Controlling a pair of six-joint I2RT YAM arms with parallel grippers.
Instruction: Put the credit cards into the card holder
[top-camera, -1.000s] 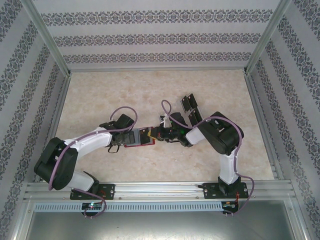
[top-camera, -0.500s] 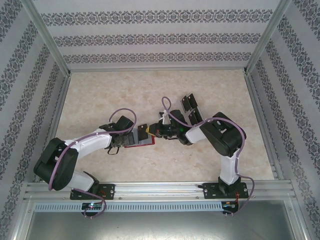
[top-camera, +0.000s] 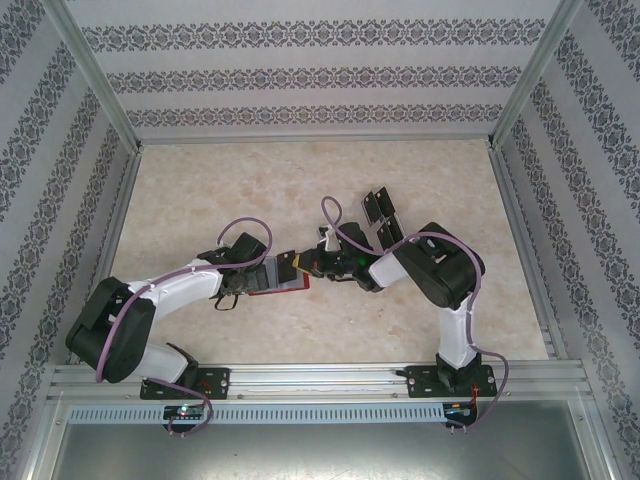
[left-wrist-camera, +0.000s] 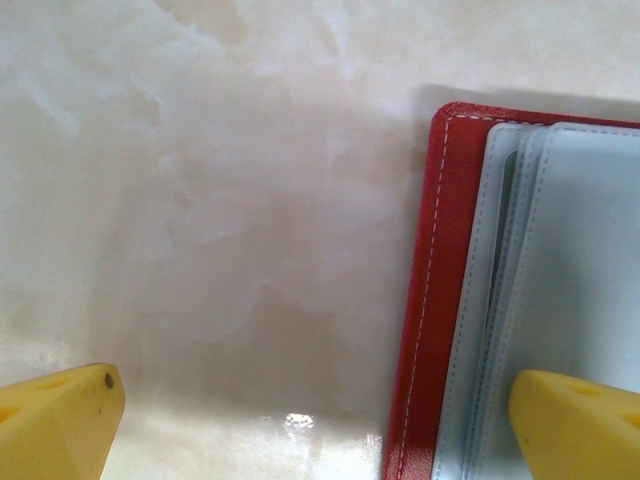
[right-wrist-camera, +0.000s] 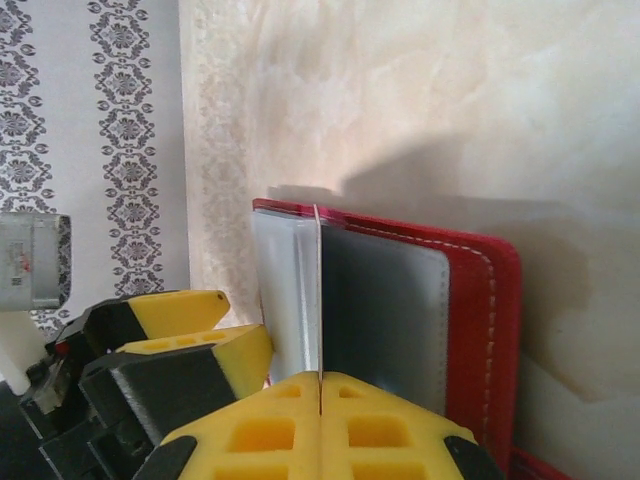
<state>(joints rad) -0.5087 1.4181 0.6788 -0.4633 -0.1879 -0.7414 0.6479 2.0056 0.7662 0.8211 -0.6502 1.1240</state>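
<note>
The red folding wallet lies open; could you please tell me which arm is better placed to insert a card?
Probably right: the right gripper is shut on a thin black card at the red folding wallet's clear sleeves. The left gripper is open and empty, straddling the wallet's edge.

no readable text, label, brand or number anywhere.

My red card holder lies open on the counter (grey pockets up). One black credit card stands edge-on over it, pinched in my right claw.
</note>
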